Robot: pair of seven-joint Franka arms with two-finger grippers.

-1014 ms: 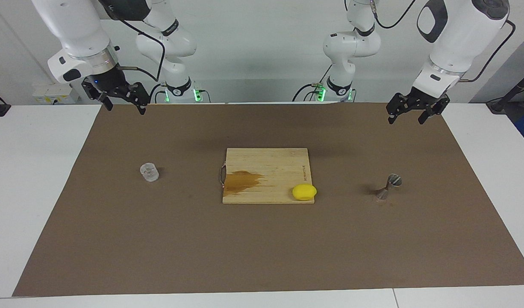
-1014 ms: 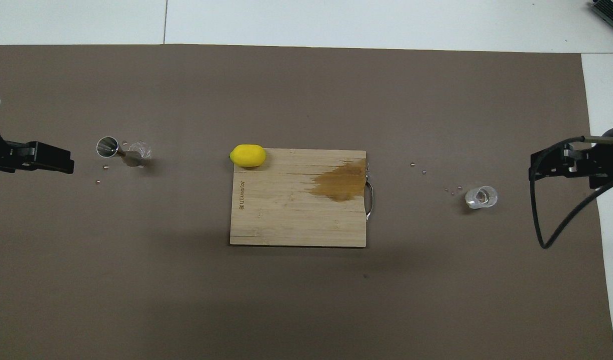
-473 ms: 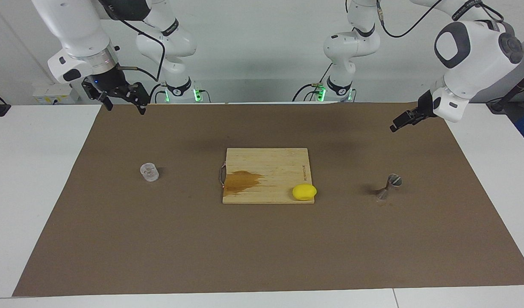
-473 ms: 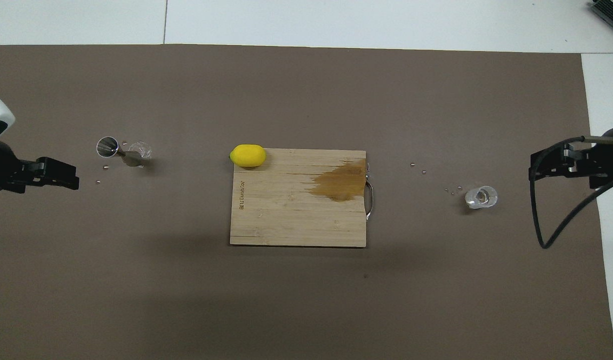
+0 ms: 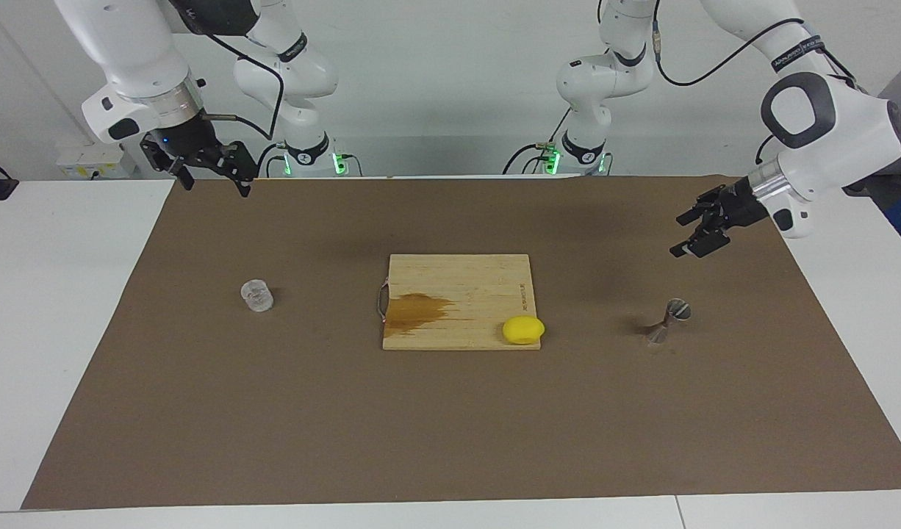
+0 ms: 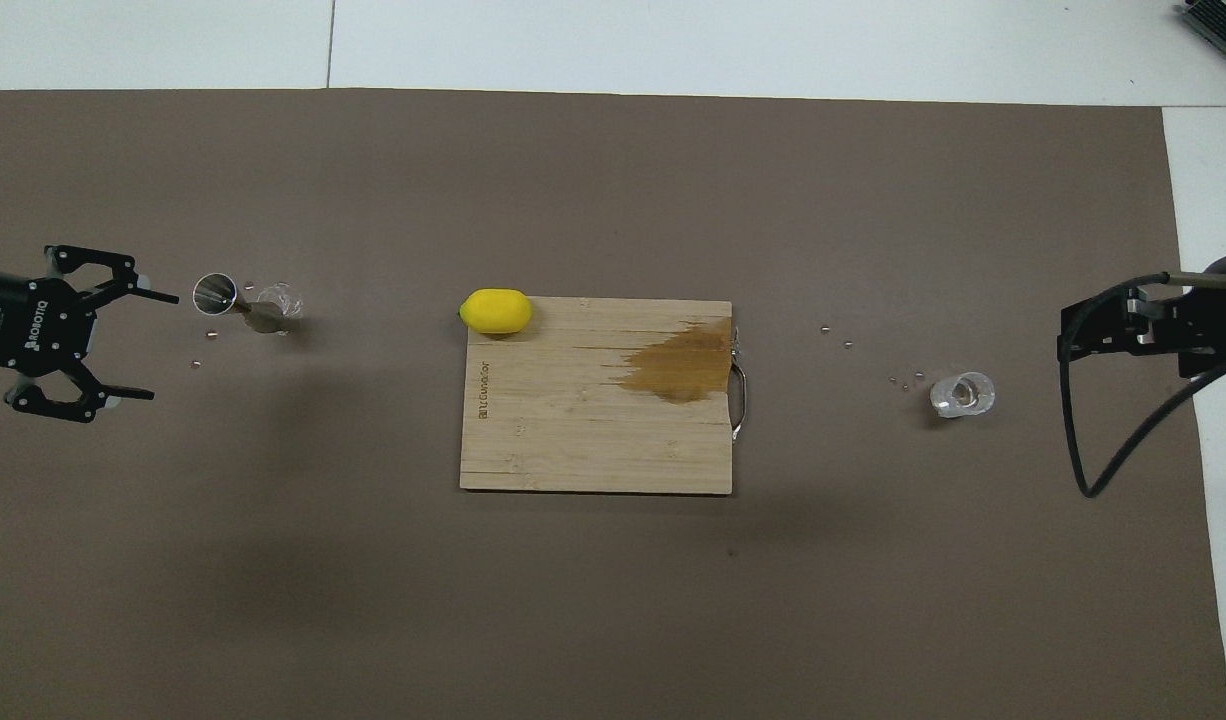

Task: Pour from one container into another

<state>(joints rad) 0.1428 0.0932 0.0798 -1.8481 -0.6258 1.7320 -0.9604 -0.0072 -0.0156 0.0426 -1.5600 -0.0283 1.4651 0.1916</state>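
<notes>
— Anything poured yet?
— No — both grippers are empty: right gripper (image 5: 214, 178) waits spread over the mat's edge, left gripper (image 6: 138, 345) gapes near the jigger (image 6: 235, 301); the tumbler (image 5: 257, 295) stands untouched at the right arm's end.

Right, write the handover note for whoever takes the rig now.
Left gripper: open, empty, in the air beside the jigger.
Right gripper: open, empty, waiting over the mat's right-hand end.
Glass tumbler: upright on the mat, right arm's end. Jigger: upright, left arm's end.
Done: nothing grasped or poured.
Left: pick up the tumbler, pour into the jigger.
</notes>
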